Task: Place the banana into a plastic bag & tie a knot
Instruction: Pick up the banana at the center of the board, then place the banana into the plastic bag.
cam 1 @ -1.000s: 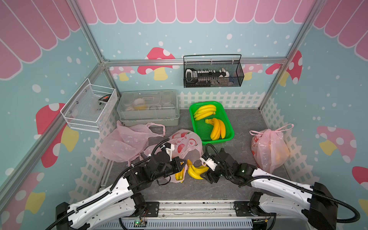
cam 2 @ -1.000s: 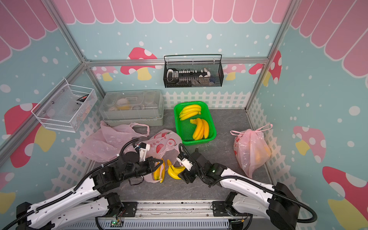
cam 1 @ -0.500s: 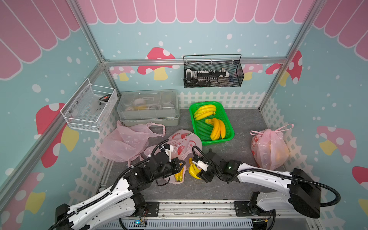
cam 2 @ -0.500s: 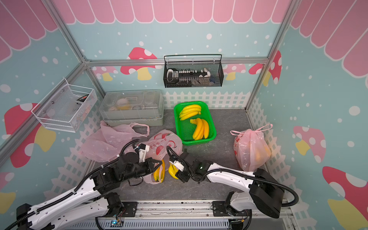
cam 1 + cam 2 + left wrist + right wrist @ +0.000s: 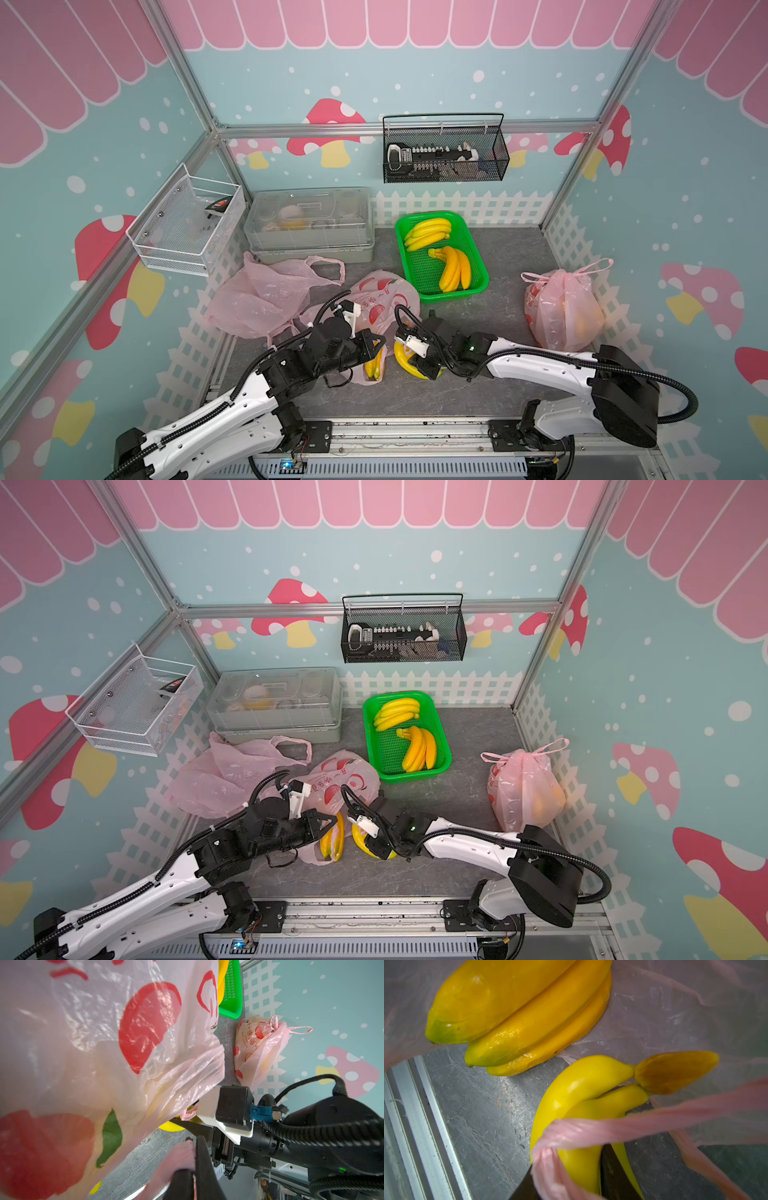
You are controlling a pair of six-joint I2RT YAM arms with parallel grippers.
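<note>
Right pincer [image 5: 568, 1178] has slid left to the bag mouth and narrowed. I see it clamping the small yellow banana bunch [image 5: 581, 1093] on the grey tabletop [image 5: 498, 291], just outside the printed pink plastic bag [image 5: 384, 299]. Left pincer [image 5: 194, 1160], fully closed, pinches a bag handle [image 5: 180, 1159]. Another yellow bunch [image 5: 519, 1012] already lies inside. I judge loading unfinished and the knot not begun.

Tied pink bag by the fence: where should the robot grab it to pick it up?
Probably the knot at its top, coming down from above. The tied pink bag stands upright with the knot pointing up, and its bulging body looks too wide and slippery.
</note>
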